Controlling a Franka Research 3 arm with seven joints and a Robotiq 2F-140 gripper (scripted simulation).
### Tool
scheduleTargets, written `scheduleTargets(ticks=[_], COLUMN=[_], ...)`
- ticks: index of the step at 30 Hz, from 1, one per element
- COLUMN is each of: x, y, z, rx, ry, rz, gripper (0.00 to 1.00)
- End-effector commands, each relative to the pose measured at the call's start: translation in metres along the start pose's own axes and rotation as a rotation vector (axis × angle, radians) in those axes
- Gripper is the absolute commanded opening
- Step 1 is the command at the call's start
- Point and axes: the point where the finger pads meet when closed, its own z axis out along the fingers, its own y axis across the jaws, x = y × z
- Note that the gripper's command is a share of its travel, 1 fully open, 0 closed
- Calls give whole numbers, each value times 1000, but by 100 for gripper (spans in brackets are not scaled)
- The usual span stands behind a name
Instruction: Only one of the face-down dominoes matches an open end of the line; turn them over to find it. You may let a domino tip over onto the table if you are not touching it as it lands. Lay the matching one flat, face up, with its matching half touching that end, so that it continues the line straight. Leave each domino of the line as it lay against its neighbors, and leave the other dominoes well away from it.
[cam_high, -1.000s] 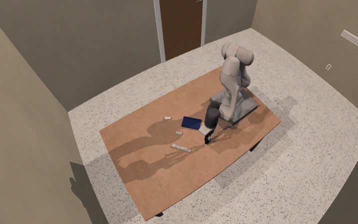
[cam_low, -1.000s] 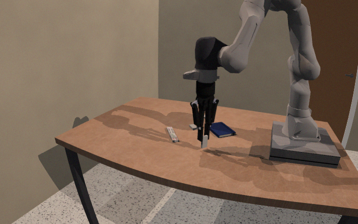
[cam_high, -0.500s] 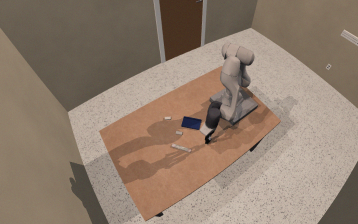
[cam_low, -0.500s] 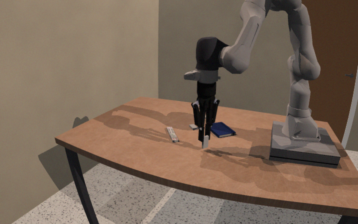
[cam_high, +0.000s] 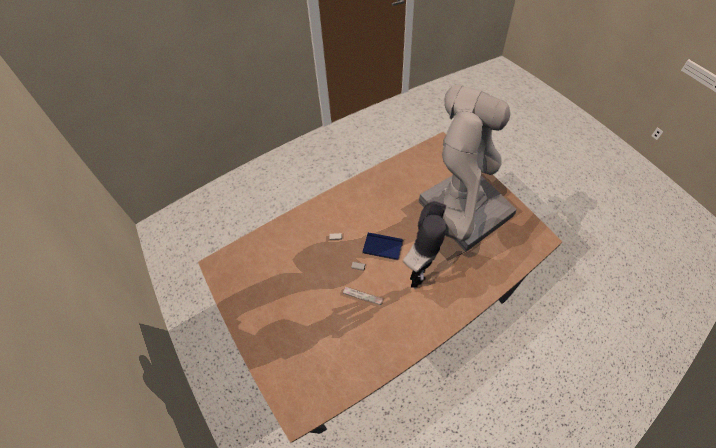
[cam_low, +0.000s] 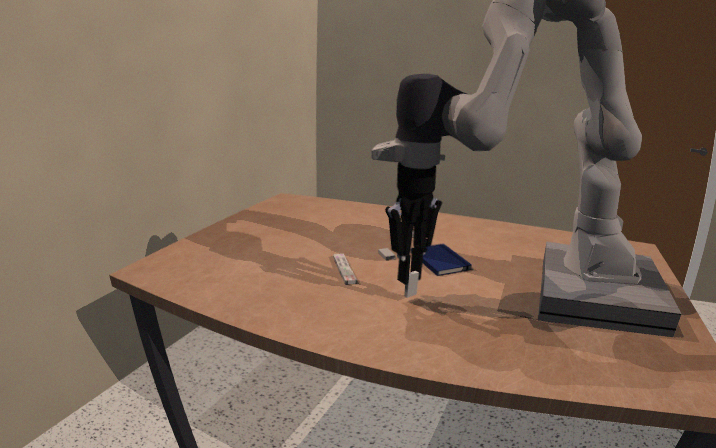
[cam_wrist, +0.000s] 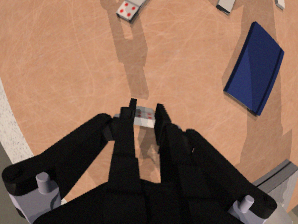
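Observation:
My gripper (cam_high: 417, 280) (cam_low: 409, 270) (cam_wrist: 145, 110) is shut on a pale domino (cam_low: 411, 284) (cam_wrist: 144, 116). It holds the domino upright on end, with the lower end at or just above the table (cam_high: 327, 369) (cam_low: 295, 316). One face-down domino (cam_high: 358, 265) (cam_low: 387, 254) lies flat between the line and the book. Another face-down domino (cam_high: 335, 236) lies farther back.
A dark blue book (cam_high: 383, 245) (cam_low: 446, 259) (cam_wrist: 254, 68) lies flat just behind the gripper. The arm's grey base plate (cam_high: 496, 216) (cam_low: 607, 306) stands at the table's right end. The table's front edge runs well below the line.

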Motion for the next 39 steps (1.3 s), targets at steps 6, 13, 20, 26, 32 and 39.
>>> scheduleTargets(ticks=[6,13,20,26,32,39], x=[0,-3,-4,-7,-9,-12], y=[-2,-2,-2,-2,-2,-2], z=[-1,-2,-2,-2,-2,-2], rx=[5,4,4,3,3,2], ry=[40,75,102,138,170,211], rz=[30,30,30,30,30,30], gripper=[22,22,22,22,22,22])
